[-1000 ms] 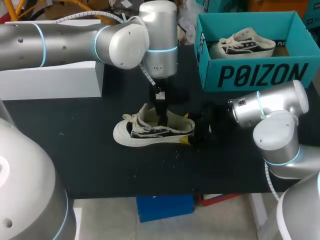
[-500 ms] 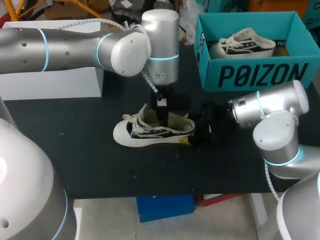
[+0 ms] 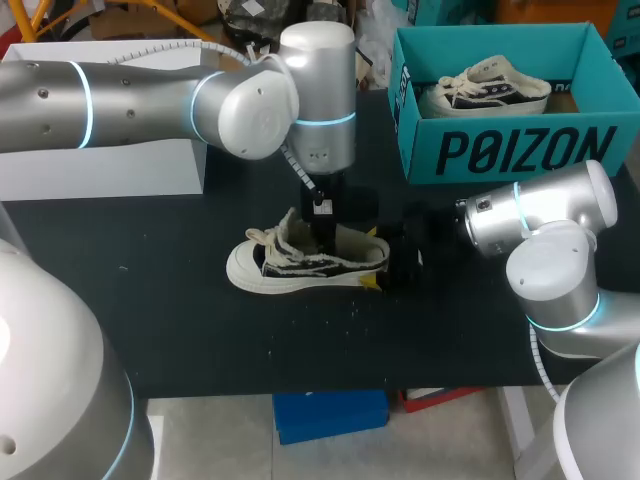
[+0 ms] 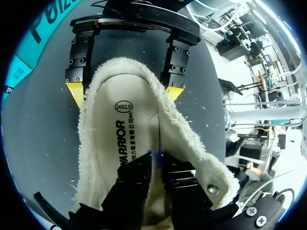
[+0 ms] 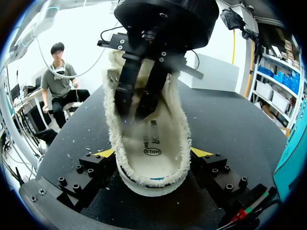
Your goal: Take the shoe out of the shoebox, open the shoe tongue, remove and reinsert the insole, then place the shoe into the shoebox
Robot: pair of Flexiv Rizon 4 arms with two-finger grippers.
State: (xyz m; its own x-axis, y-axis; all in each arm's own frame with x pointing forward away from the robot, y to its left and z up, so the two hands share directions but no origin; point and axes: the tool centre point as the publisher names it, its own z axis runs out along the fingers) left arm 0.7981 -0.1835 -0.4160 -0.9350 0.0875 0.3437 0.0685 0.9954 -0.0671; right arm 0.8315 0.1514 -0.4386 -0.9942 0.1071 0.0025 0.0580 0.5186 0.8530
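While the right gripper (image 3: 373, 258) is clamped on the heel of the shoe (image 3: 280, 262), yellow tips (image 5: 106, 152) pressing it low down from both sides, the left gripper (image 3: 322, 238) is sunk down into the shoe opening. Shoe is upright on the table (image 3: 200, 320), toe toward my left, well apart from the shoebox (image 3: 520, 150), which has a second shoe (image 3: 485, 90) in it. In the left wrist view, the left gripper is over the middle of the insole (image 4: 122, 139), and the insole's heel end is in plain view. Can't tell if the left gripper has the insole pinched or merely sits on it, since its business end is hidden down in the shoe.

Step, my guess: insole coming out or going back in. Can't say which from this.

Risks:
- Lift with no real pinch: insole slips off, lies flat, grab wasted.
- Pinch catches fleece along with the insole: whole shoe gets hauled up against the heel clamp and could twist out of the right gripper.
- Clamp is low on the heel only. A pull from mid-shoe may tip the toe up or drag the shoe along the table.
- Steep pull: insole folds and jams under the laces (image 3: 262, 236) at the throat.
- If it's a push-in instead: insole may buckle and seat creased at the heel.
- Both grippers are crowded at the heel end. If the left one backs toward the heel it could knock the right gripper and loosen the hold.
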